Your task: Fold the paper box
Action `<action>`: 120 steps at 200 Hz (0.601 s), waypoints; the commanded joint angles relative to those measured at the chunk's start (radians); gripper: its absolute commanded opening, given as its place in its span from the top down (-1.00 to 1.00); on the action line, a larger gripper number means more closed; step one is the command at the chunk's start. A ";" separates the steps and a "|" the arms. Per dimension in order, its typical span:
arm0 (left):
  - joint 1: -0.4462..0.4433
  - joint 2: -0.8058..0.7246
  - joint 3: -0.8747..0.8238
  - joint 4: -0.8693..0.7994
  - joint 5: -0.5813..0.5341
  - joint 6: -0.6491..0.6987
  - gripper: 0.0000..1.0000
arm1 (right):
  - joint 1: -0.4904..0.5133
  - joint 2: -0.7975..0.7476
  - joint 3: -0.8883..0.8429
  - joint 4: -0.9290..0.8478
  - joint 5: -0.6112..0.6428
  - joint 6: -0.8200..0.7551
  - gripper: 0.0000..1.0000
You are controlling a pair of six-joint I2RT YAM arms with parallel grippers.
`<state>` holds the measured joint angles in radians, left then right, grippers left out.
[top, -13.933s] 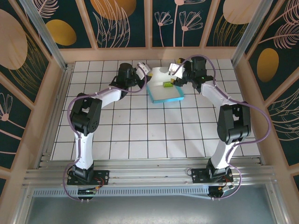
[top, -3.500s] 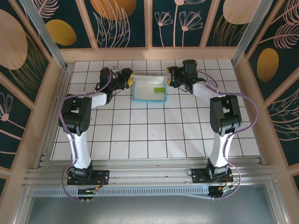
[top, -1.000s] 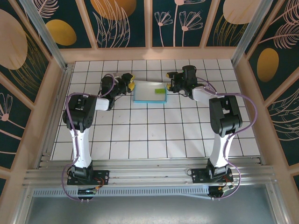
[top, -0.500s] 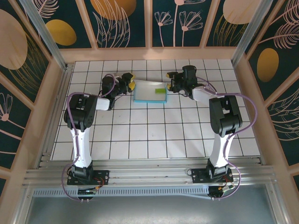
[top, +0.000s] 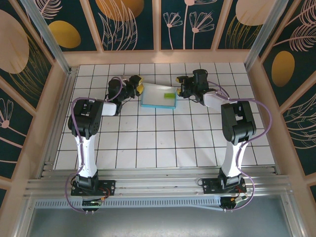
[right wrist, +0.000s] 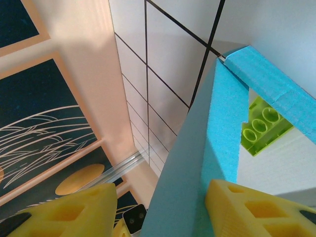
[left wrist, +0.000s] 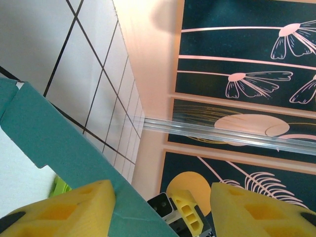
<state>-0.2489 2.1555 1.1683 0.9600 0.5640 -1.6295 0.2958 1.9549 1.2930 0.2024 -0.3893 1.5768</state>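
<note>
Paper box (top: 158, 98): shallow teal tray, walls raised, on the far half of the tiled table (top: 163, 143), between the two arms. Small yellow-green piece (top: 169, 95) lies inside, toward the right end. Left gripper (top: 137, 89) straddles the back wall at its left end, right gripper (top: 180, 89) at its right end. Both sets of jaws are part-open with a gap beside the card, nothing clamped. Judged purpose: bracketing both ends so the walls stand square

White-black arms (top: 86, 158), purple cables (top: 72, 114), yellow jaws
</note>
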 commanded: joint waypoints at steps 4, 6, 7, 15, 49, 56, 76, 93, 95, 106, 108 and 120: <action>-0.104 0.016 0.043 0.008 0.147 -0.064 -0.09 | 0.054 -0.013 0.016 0.021 -0.116 0.004 -0.06; -0.105 0.015 0.042 0.008 0.146 -0.064 -0.09 | 0.054 -0.013 0.017 0.021 -0.115 0.003 -0.06; -0.104 0.016 0.042 0.008 0.146 -0.064 -0.09 | 0.054 -0.013 0.017 0.021 -0.115 0.004 -0.06; -0.104 0.018 0.042 0.011 0.146 -0.067 -0.09 | 0.054 -0.013 0.018 0.020 -0.117 0.003 -0.06; -0.111 0.020 0.047 0.014 0.147 -0.071 -0.09 | 0.052 -0.012 0.018 0.019 -0.117 0.002 -0.07; -0.112 0.020 0.047 0.007 0.146 -0.066 -0.09 | 0.052 -0.012 0.018 0.019 -0.117 0.001 -0.07; -0.118 0.023 0.035 0.002 0.144 -0.059 -0.09 | 0.052 -0.013 0.016 0.019 -0.115 -0.002 -0.07; -0.124 0.027 0.015 0.006 0.145 -0.055 -0.09 | 0.052 -0.010 0.011 0.020 -0.118 -0.005 -0.07; -0.124 0.027 0.011 0.006 0.146 -0.054 -0.09 | 0.052 -0.010 0.011 0.020 -0.118 -0.006 -0.07; -0.125 0.029 -0.010 0.006 0.145 -0.047 -0.09 | 0.051 -0.010 0.005 0.020 -0.118 -0.009 -0.07; -0.126 0.029 -0.014 0.006 0.144 -0.046 -0.09 | 0.051 -0.009 0.005 0.020 -0.118 -0.010 -0.07; -0.128 0.033 -0.038 0.011 0.143 -0.043 -0.09 | 0.050 -0.009 -0.003 0.020 -0.117 -0.013 -0.06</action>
<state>-0.2577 2.1559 1.1759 0.9642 0.5499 -1.6356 0.2943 1.9549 1.2930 0.1902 -0.3893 1.5692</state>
